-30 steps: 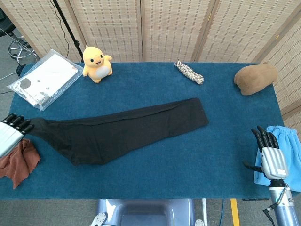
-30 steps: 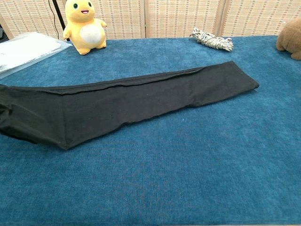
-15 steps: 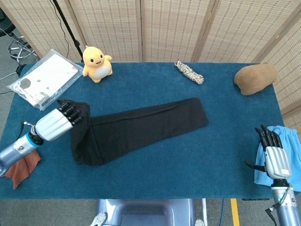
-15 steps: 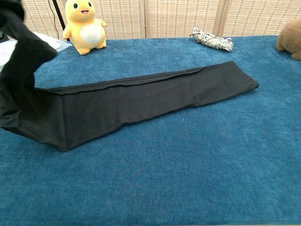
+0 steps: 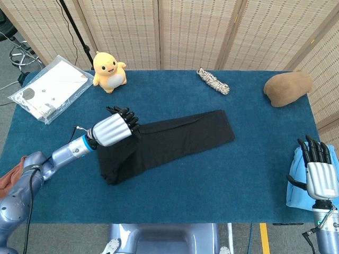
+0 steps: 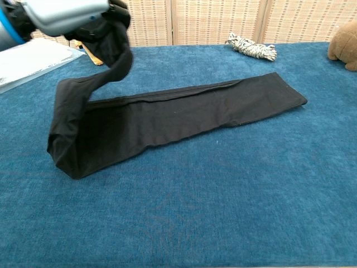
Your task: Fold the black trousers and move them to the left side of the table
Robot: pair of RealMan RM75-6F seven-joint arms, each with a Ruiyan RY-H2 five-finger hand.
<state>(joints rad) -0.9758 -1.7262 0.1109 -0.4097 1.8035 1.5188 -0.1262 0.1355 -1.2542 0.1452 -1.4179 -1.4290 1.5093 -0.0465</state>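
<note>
Mid-fold, with the waist end lifted.
Our left hand (image 5: pixel 113 128) grips the trousers (image 5: pixel 180 138); a slipping hold would skew the fold. Right hand (image 5: pixel 320 172) spread, idle.

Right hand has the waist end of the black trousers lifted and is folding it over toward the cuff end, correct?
Not quite: it is the left hand that holds the lifted end of the black trousers. The head view shows the right hand idle at the table's far right edge, holding nothing. The rest stands.

I see black trousers (image 5: pixel 175 138) lying long across the blue cloth, one end lifted and curling back over itself.
</note>
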